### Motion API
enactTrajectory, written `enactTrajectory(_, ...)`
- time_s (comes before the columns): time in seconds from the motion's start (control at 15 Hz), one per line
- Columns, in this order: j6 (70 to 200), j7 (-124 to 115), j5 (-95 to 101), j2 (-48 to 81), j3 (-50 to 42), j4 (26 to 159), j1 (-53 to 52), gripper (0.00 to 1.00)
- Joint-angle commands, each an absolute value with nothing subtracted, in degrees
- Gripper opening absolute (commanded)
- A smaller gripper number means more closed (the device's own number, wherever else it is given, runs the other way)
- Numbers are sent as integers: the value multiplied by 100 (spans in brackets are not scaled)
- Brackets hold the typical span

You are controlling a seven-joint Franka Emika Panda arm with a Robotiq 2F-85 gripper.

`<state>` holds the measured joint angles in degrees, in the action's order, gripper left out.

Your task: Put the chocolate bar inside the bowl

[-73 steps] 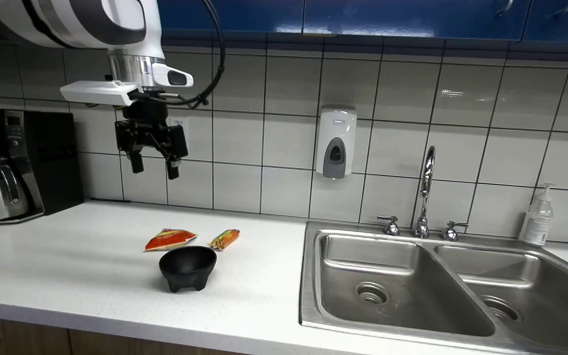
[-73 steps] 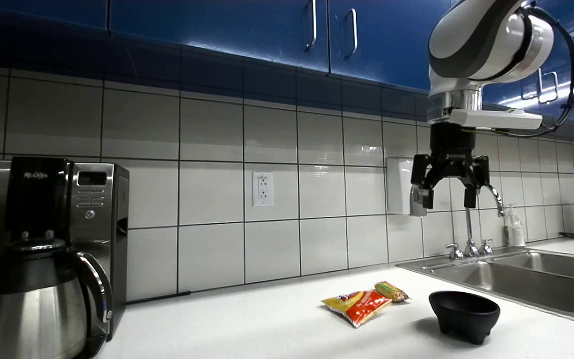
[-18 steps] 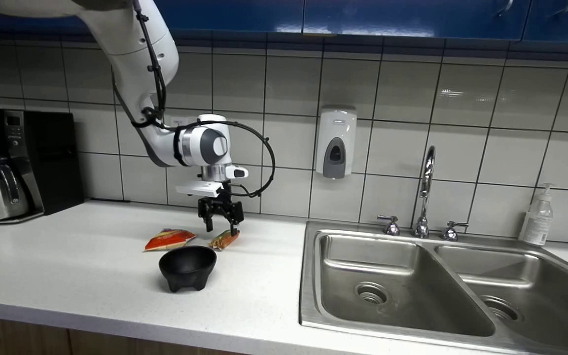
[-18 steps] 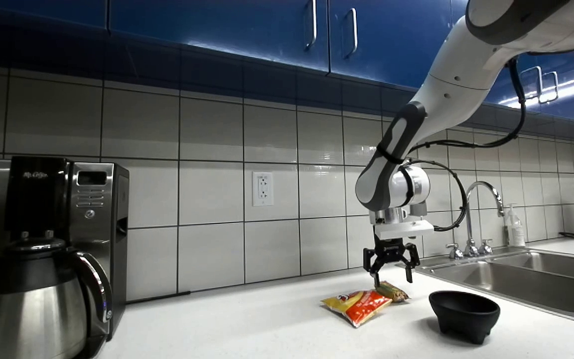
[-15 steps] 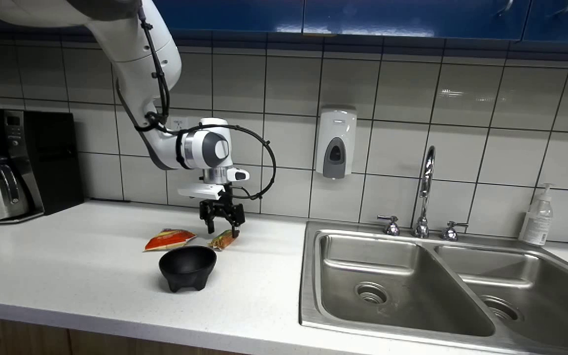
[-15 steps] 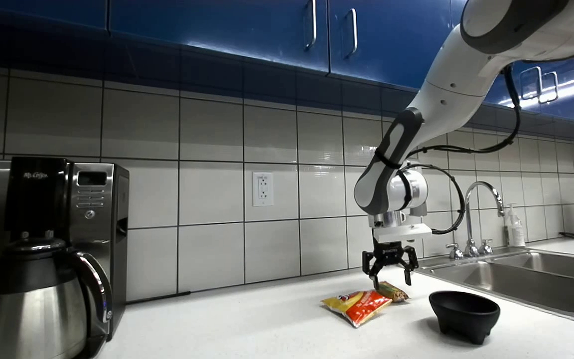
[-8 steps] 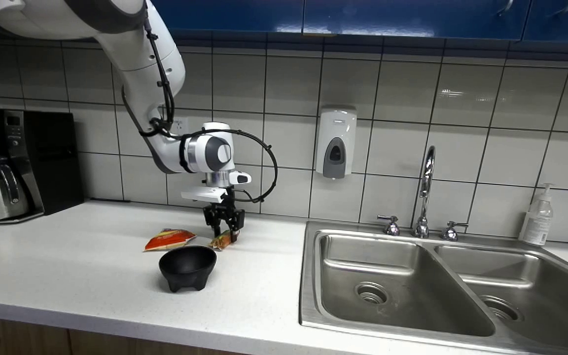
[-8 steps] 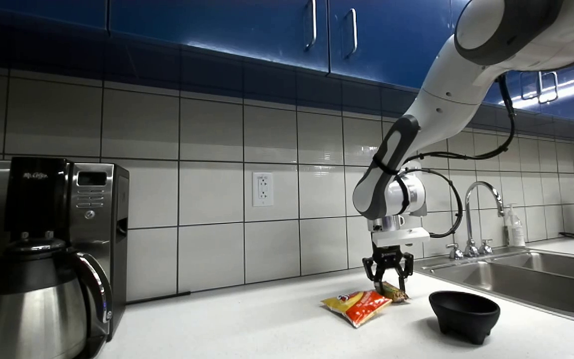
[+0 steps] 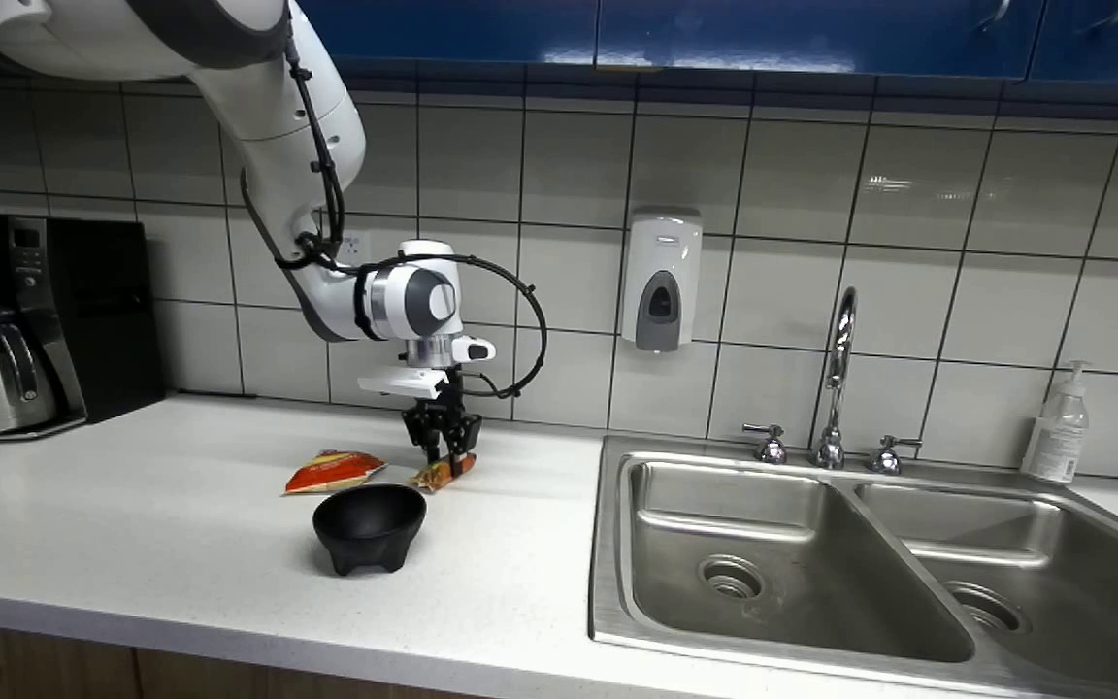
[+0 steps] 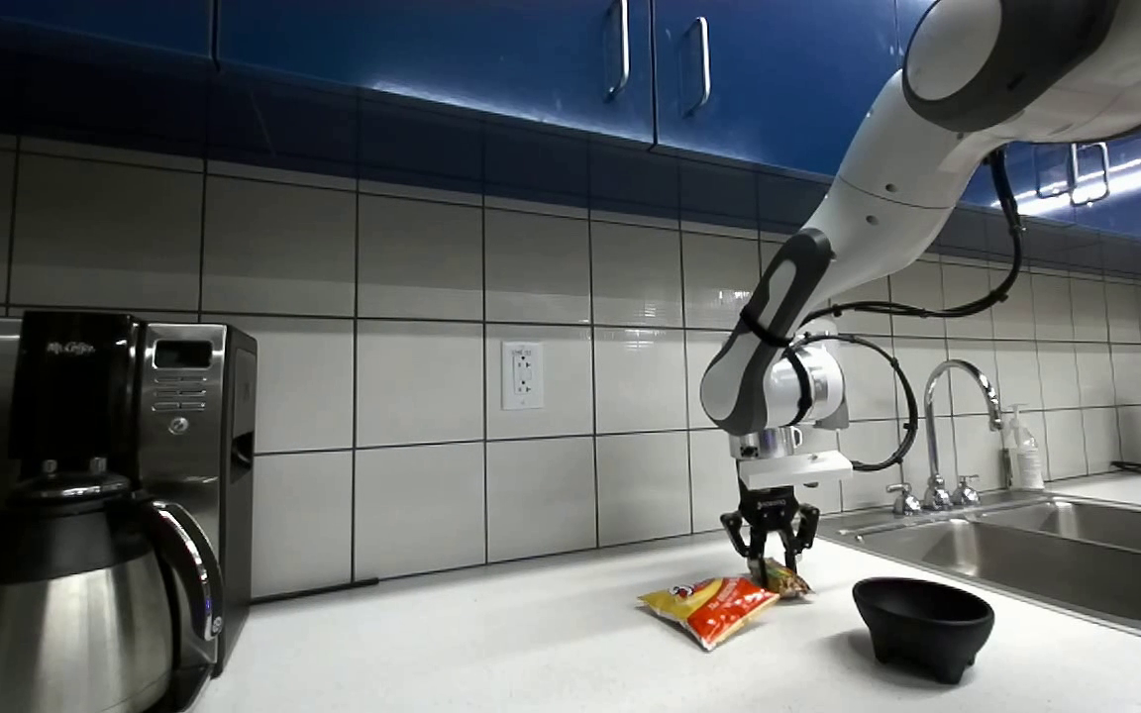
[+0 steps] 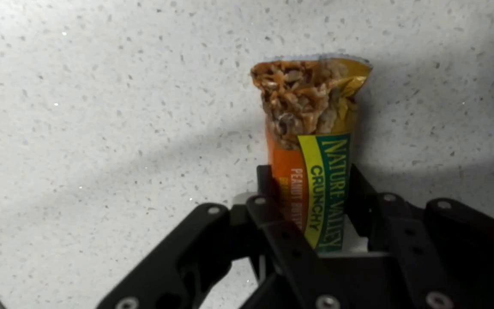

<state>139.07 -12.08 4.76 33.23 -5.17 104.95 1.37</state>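
The granola bar, in an orange, green and yellow wrapper, lies on the counter; both exterior views show it too, partly behind the fingers. My gripper is shut on its sides, one finger along each long edge in the wrist view. Seen from outside, the gripper points straight down with its fingertips low at the counter. The small black bowl stands upright on short feet, nearer the counter's front edge than the bar. In an exterior view the bowl sits to the right of the bar, apart from it.
A red and yellow packet lies close beside the bar; its edge shows at the right of the wrist view. A steel sink with a faucet is set into the counter. A coffee maker stands against the tiled wall.
Over the last second my gripper has come down around the granola bar, and its fingers have moved together onto it. The bowl and the packet have stayed put.
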Motion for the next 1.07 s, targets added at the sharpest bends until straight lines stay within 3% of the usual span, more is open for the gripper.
enactTrajectory(0.0, 13974, -1279, 463, 3062, -593, 10659, 39, 18)
enactTrajectory(1.0, 14965, -1215, 501, 1545, -577, 12282, 30, 18)
